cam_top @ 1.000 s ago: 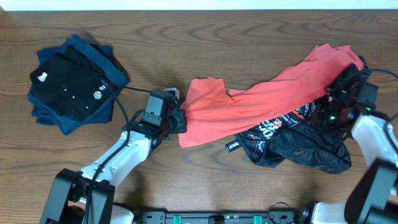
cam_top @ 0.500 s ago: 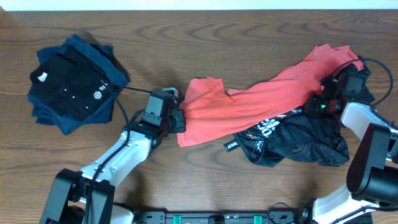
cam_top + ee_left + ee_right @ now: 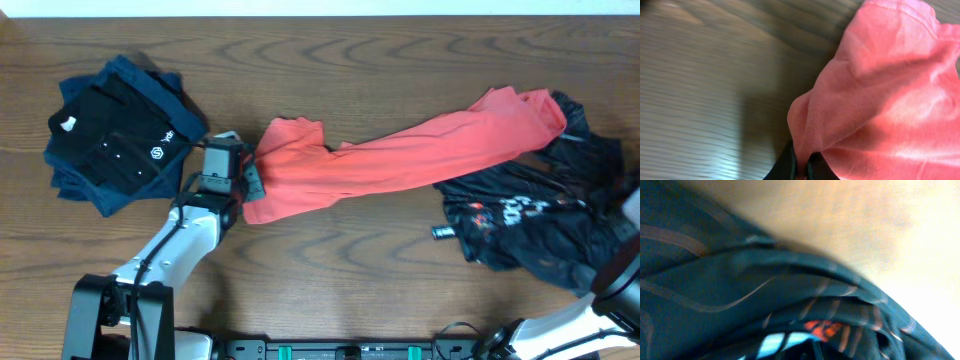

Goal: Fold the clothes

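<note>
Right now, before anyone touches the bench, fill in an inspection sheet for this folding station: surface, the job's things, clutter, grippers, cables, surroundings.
Surface: wooden table, brown grain, no spills seen.
Job's things: coral T-shirt stretched in a band across the middle, unfolded; black jersey crumpled at the right, meeting the shirt's right end; folded dark stack at the far left.
Clutter: nothing seen.
Grippers: left gripper shut on the shirt's left edge; right gripper not made out, its wrist view filled by jersey cloth.
Cables: black cable by the left arm, beside the stack.
Surroundings: pale strip beyond the far edge; rig base at the near edge.
</note>
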